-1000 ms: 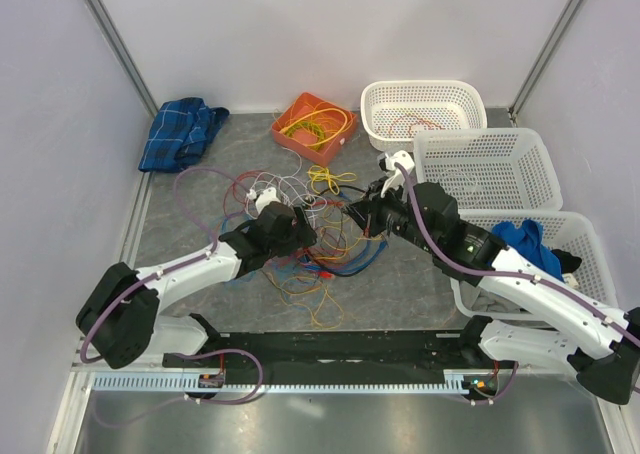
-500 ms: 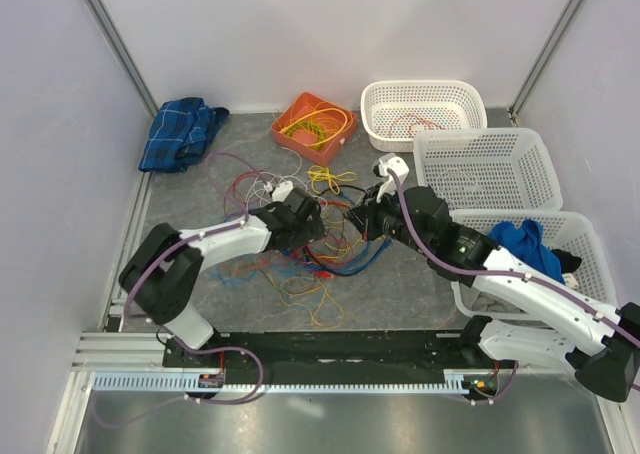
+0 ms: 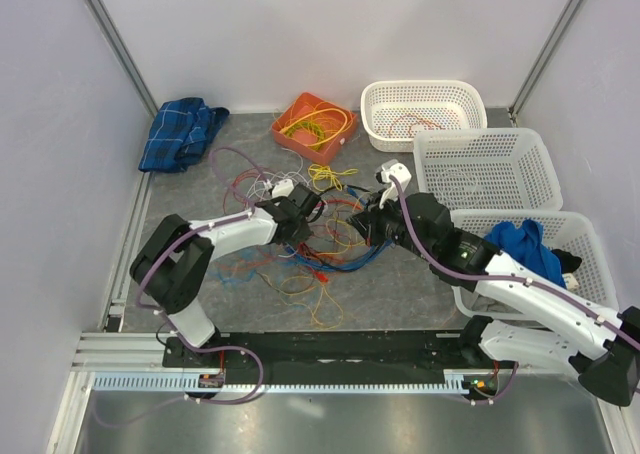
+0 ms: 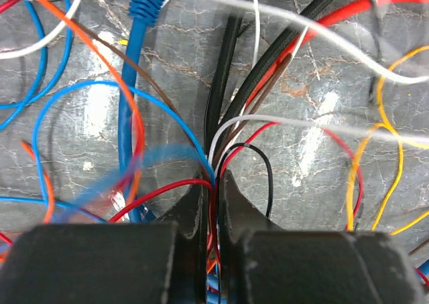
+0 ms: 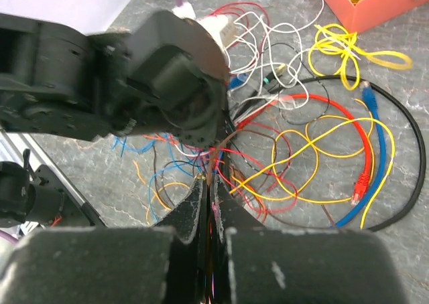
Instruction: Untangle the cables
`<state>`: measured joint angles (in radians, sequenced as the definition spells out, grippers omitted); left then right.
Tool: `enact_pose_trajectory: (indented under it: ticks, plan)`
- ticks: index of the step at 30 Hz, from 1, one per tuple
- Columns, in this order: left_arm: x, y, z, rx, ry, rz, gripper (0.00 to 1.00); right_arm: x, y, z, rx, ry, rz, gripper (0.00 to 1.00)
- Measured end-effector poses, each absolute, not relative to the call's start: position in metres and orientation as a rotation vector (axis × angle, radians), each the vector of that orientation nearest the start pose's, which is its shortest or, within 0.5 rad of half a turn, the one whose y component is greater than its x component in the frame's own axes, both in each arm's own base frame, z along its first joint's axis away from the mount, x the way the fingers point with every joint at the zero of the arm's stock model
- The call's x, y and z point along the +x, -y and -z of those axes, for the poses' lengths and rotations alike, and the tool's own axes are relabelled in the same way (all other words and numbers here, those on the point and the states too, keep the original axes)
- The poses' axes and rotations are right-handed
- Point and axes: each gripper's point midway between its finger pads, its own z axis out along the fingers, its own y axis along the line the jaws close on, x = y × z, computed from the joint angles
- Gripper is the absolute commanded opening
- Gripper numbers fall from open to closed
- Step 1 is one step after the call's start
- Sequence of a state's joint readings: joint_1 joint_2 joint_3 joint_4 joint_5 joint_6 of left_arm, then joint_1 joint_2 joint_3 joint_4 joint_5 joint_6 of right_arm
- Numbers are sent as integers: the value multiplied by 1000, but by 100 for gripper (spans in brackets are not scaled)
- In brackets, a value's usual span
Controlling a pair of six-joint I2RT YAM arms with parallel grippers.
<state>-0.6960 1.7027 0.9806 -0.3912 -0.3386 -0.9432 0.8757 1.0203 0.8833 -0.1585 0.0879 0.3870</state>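
The cables [image 3: 325,249] lie as a tangle of thin red, blue, yellow, orange, white and black wires on the grey floor between both arms. My left gripper [image 3: 316,226] is down in the tangle's left side. In the left wrist view it [image 4: 214,183] is shut on a small bundle of red, blue, black and white wires [image 4: 216,157]. My right gripper [image 3: 366,226] faces it from the right. In the right wrist view it [image 5: 213,183] is shut on a few thin strands, one of them brown [image 5: 221,150], just in front of the left gripper's black body [image 5: 174,83].
An orange box [image 3: 313,126] holds coiled yellow wire. Three white baskets stand at the right [image 3: 420,109] [image 3: 485,164] [image 3: 575,236], the nearest holding a blue cloth [image 3: 520,242]. Another blue cloth [image 3: 180,132] lies at back left. A blue network cable [image 4: 134,49] and yellow loops [image 5: 335,150] cross the floor.
The left arm has swung forward and right into the tangle, and its open gripper has closed on a bundle of wires. The right gripper stayed shut and shifted slightly.
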Motion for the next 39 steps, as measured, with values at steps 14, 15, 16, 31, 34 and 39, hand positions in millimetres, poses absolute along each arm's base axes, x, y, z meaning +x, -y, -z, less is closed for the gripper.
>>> enact_pose_trajectory:
  ticks: [14, 15, 16, 31, 34, 39]
  plan:
    - [288, 208, -344, -162, -1924, 656, 2, 235, -278, -227, -391, -1909, -769, 0]
    - [286, 206, -361, -148, -1890, 668, 2, 238, -283, -220, -395, -1922, -762, 0]
    - [284, 204, -377, -135, -1859, 676, 2, 242, -287, -213, -398, -1935, -755, 0]
    - [278, 190, -428, 11, -1828, 563, 2, 280, -311, -221, -329, -1963, -623, 98]
    - [277, 189, -407, 25, -1869, 536, 2, 277, -295, -254, -276, -1886, -626, 97]
    - [274, 186, -372, 47, -1937, 494, 2, 273, -277, -288, -217, -1800, -635, 91]
